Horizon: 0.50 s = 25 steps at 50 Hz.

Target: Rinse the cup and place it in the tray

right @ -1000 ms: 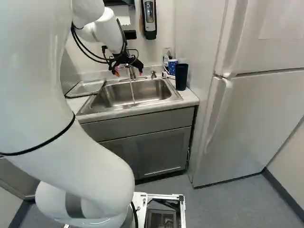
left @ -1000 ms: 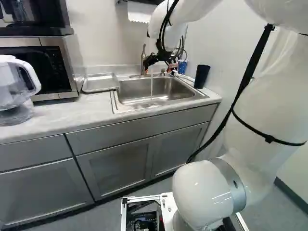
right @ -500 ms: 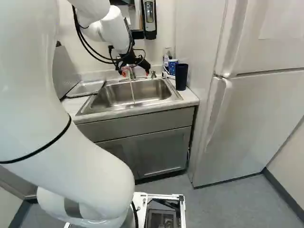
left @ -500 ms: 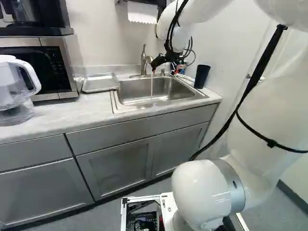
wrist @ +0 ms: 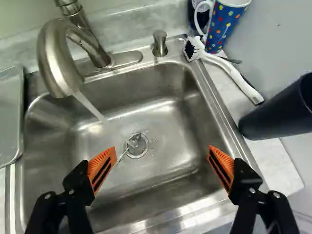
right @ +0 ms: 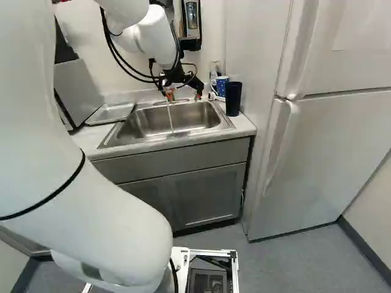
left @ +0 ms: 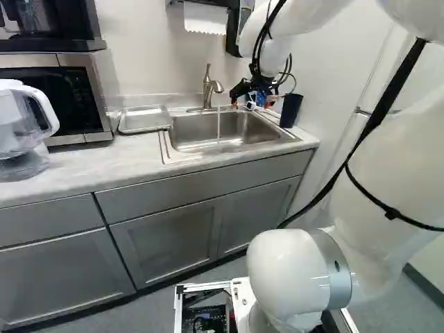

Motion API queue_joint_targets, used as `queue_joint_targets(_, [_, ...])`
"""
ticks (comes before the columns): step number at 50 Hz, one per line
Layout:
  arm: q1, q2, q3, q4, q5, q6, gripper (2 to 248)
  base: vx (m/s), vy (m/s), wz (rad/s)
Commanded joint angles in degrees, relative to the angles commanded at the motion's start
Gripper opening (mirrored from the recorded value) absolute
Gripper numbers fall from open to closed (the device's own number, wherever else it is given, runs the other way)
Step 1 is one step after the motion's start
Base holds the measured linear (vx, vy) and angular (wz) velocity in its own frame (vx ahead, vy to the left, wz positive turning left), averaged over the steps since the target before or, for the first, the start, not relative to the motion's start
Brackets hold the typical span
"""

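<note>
My end effector is spread, with the dark cup, likely my target, upright beside it, away from the tray.

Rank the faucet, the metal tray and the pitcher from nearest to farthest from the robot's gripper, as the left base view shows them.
1. Faucet: nearest, just left of the gripper in that view.
2. Metal tray: on the counter, left of the sink.
3. Pitcher: farthest, at the left edge.

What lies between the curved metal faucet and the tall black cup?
A short metal fixture on the sink rim, then a white dish brush; wrist view shows both.
</note>
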Motion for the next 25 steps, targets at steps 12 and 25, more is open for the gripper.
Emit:
queue_joint_targets(12, [-0.4,-0.75,0.44,0.6,2.28,0.0,247,0.0,0.0,0.0])
queue_joint_targets(25, [-0.4,-2.13,0.87,2.31,6.07,0.0,247,0.0,0.0,0.0])
